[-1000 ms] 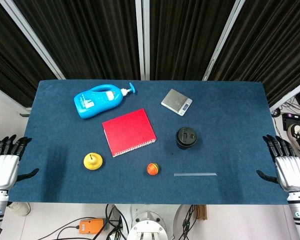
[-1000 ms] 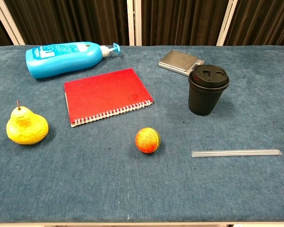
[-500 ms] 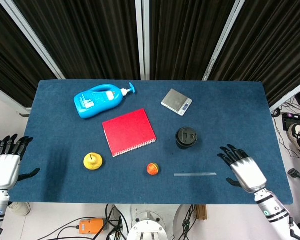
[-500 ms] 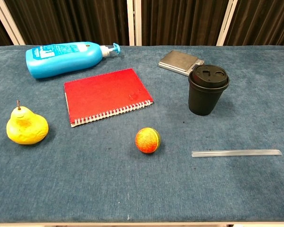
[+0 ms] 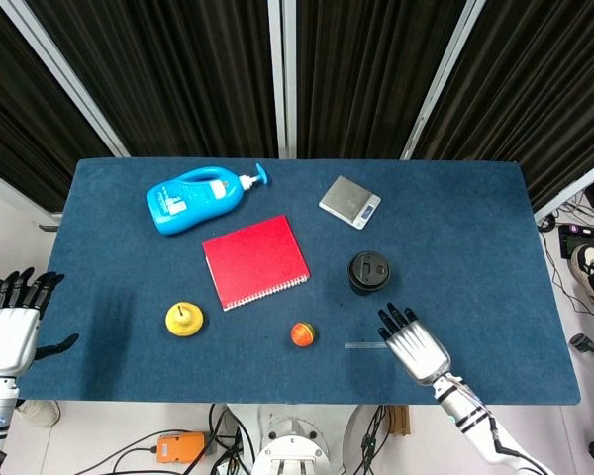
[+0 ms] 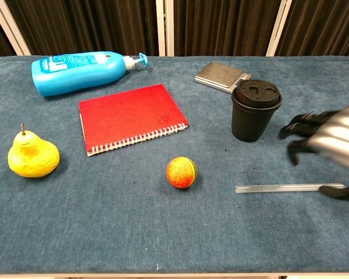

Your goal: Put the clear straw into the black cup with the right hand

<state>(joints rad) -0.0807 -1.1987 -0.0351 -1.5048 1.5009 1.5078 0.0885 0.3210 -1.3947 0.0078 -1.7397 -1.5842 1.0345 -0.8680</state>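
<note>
The clear straw point(image 6: 279, 188) lies flat on the blue table near the front edge; in the head view only its left half point(image 5: 359, 345) shows beside my right hand. The black cup point(image 5: 368, 272) point(image 6: 256, 110) stands upright with its lid on, just behind the straw. My right hand point(image 5: 414, 343) point(image 6: 328, 139) hovers over the straw's right part, fingers spread and pointing toward the cup, holding nothing. My left hand point(image 5: 10, 327) hangs beyond the table's left edge, fingers apart and empty.
A small orange ball point(image 6: 181, 172) lies left of the straw. A red notebook point(image 6: 131, 118), a yellow pear point(image 6: 32, 155), a blue pump bottle point(image 6: 75, 71) and a silver scale point(image 6: 222, 77) sit elsewhere on the table point(image 5: 475, 228).
My right hand has swung from beyond the table's right edge leftward to above the straw, covering about half of it in the head view. The left hand and the objects have stayed put.
</note>
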